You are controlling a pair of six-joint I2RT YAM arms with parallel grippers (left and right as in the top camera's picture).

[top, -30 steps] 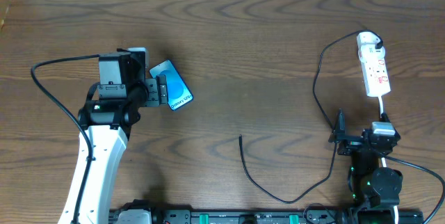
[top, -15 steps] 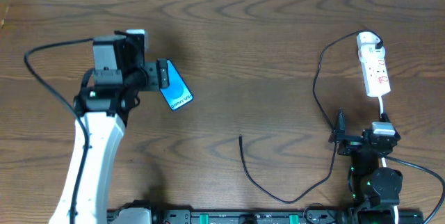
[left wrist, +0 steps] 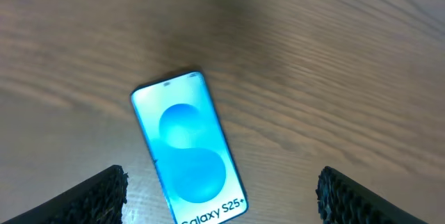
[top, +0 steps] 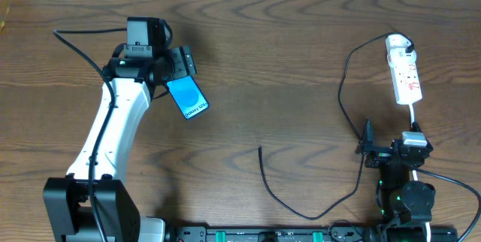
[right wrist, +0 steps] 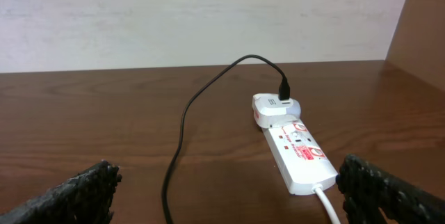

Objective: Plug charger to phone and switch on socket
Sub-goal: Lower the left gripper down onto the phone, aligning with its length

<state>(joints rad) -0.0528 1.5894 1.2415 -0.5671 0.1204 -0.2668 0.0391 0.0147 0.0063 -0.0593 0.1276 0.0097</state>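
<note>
The phone (top: pixel 189 97) lies face up on the table at the left, blue screen with "Galaxy S25+" text. My left gripper (top: pixel 175 71) hovers over its far end, open and empty. In the left wrist view the phone (left wrist: pixel 186 154) lies between the spread fingers (left wrist: pixel 224 197), untouched. The socket (top: pixel 406 77) lies at the far right with the charger's white adapter (top: pixel 398 44) plugged into its far end. The charger cable (top: pixel 340 95) loops down to a free plug tip (top: pixel 260 149) at mid-table. My right gripper (top: pixel 391 146) is open and empty, near the socket (right wrist: pixel 299 156) and the adapter (right wrist: pixel 276 106).
The socket's white cord (top: pixel 415 116) runs toward the right arm's base. Robot bases and thicker black cables sit along the table's front edge (top: pixel 248 234). A pale wall (right wrist: pixel 208 15) stands behind the table's far edge.
My left arm has swung toward the far side and right, carrying the gripper from the phone's left side to over its far end. The phone, charger and right arm have not moved.
</note>
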